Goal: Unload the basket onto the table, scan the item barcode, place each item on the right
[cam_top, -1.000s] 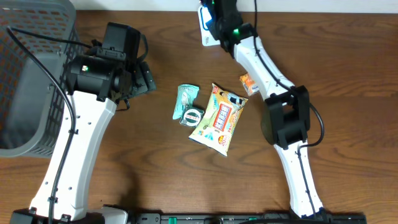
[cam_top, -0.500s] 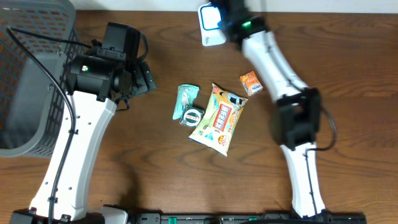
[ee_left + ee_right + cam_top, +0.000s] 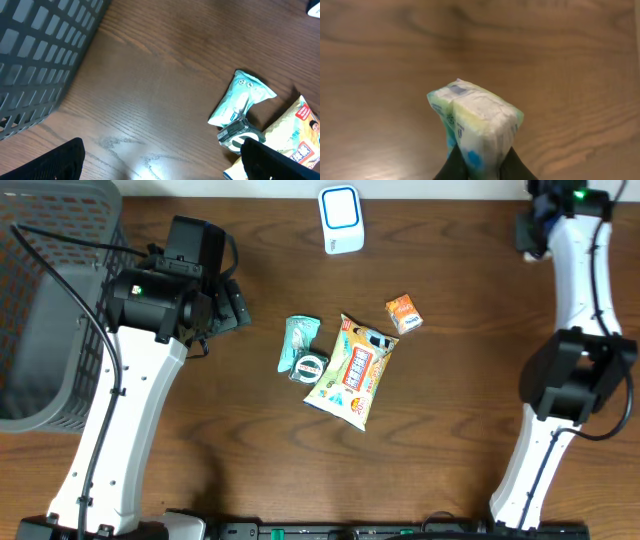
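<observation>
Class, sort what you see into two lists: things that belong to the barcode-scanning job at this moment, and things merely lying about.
In the job: white and blue scanner; green and white packet, pinched in the right gripper.
Lying about for now: yellow snack bag; teal packet; small orange box; grey basket.

Place: a mock shop checkout, where I work
Signs: white scanner (image 3: 341, 218), grey basket (image 3: 45, 240), packaged snacks (image 3: 352, 370) on my wooden table (image 3: 250, 470)
</observation>
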### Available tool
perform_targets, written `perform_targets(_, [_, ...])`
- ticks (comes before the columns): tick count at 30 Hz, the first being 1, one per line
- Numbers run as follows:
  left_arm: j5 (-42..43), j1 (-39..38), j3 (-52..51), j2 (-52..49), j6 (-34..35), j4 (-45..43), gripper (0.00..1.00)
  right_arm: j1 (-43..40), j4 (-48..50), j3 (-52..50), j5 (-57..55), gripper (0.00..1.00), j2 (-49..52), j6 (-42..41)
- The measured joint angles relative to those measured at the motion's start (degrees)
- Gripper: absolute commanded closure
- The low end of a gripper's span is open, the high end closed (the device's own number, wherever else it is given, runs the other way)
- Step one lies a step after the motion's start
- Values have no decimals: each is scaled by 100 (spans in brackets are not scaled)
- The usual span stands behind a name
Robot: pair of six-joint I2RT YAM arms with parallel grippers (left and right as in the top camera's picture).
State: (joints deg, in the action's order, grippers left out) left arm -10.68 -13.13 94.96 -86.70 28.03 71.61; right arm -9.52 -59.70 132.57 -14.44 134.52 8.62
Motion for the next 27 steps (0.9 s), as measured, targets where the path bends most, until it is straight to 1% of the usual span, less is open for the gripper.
perform_targets(1, [0,0,0,0,0,0,2,-90,-52,-66,9,45,0,-48])
perform_targets(3, [0,0,0,0,0,0,2,-273,-96,-212,9,27,0,-81])
perform_targets(5, [0,0,0,0,0,0,2,-439,-96,-354,9,16,0,-175])
perform_targets(7, [0,0,0,0,0,0,2,-586,-118,-474,37,12,0,-306])
perform_targets(10, [-2,0,0,0,0,0,2,-780,-219,-566,313,13,2,-396])
perform_targets(13, [0,0,0,0,0,0,2,-846,-238,-570,855,16,0,-459])
perform_targets(19, [0,0,0,0,0,0,2,-704,-295,-570,2833,20,0,-516])
perform_targets(22, [0,0,0,0,0,0,2,-549,-479,-575,3718,34,2,-520])
perform_targets(26, [0,0,0,0,0,0,2,-245,-518,-675,4105,43,0,-546])
perform_targets(27, [0,0,0,0,0,0,2,-151,-503,-739,4079,43,0,-549])
